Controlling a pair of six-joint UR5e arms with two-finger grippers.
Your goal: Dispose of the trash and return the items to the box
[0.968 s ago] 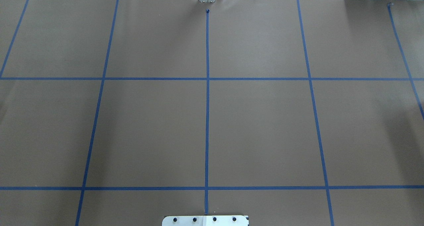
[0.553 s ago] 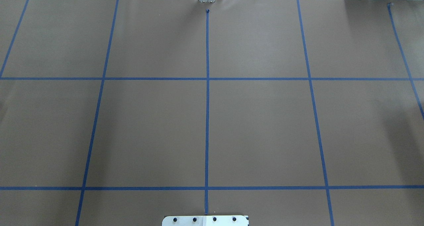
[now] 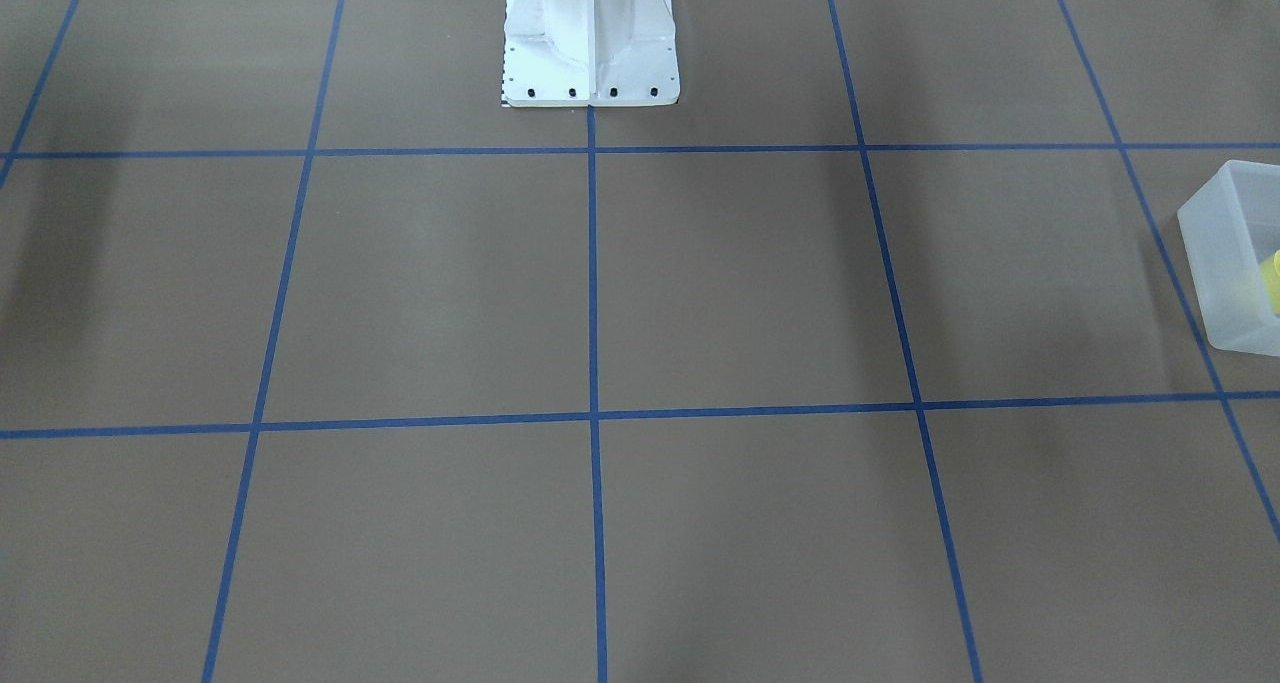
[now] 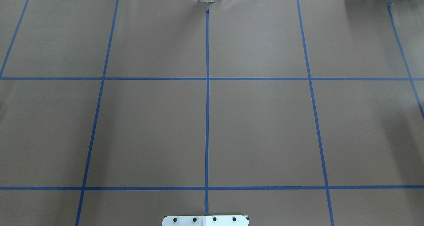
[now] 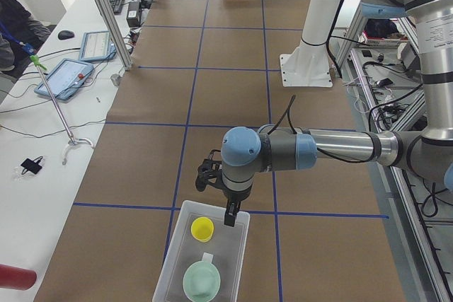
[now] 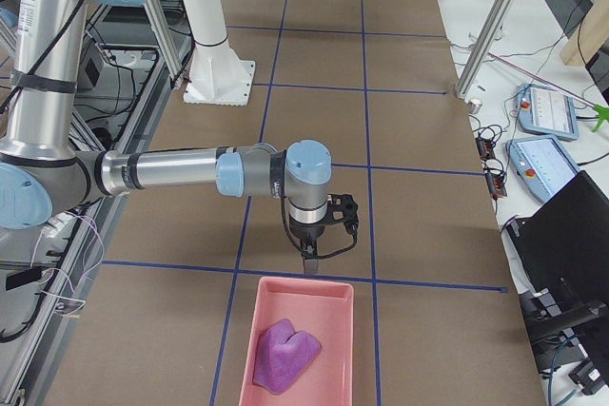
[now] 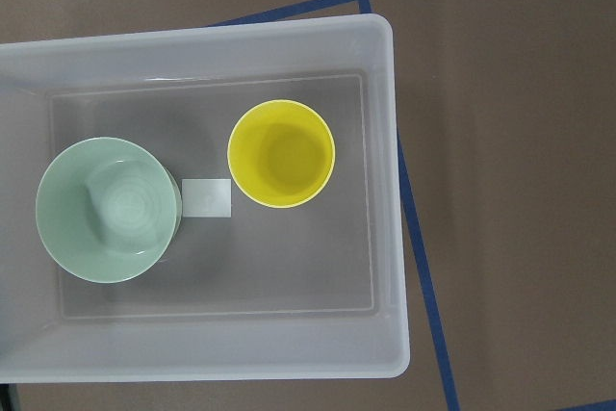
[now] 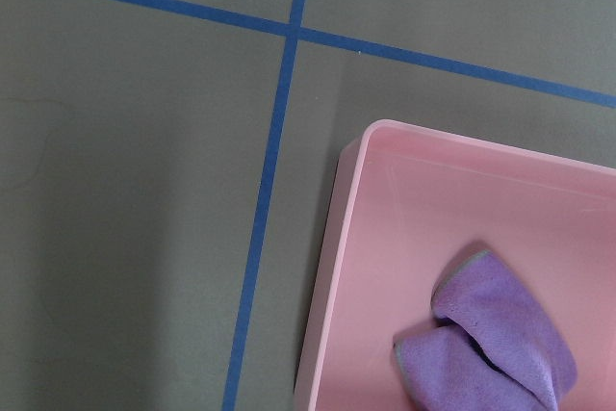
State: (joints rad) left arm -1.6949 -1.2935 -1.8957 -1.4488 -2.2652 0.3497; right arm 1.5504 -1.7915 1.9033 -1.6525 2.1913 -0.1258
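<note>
The yellow cup and the mint-green bowl stand upright side by side inside the frosted white box. In the exterior left view the cup and bowl sit in the box, and my left gripper hangs just above the box's far rim. I cannot tell whether it is open or shut. My right gripper hangs just above the far edge of a pink tray that holds a purple cloth. I cannot tell its state either.
The box sits at the table's end on my left, and the pink tray with the cloth at the end on my right. The robot's white base stands mid-table. A small white label lies in the box.
</note>
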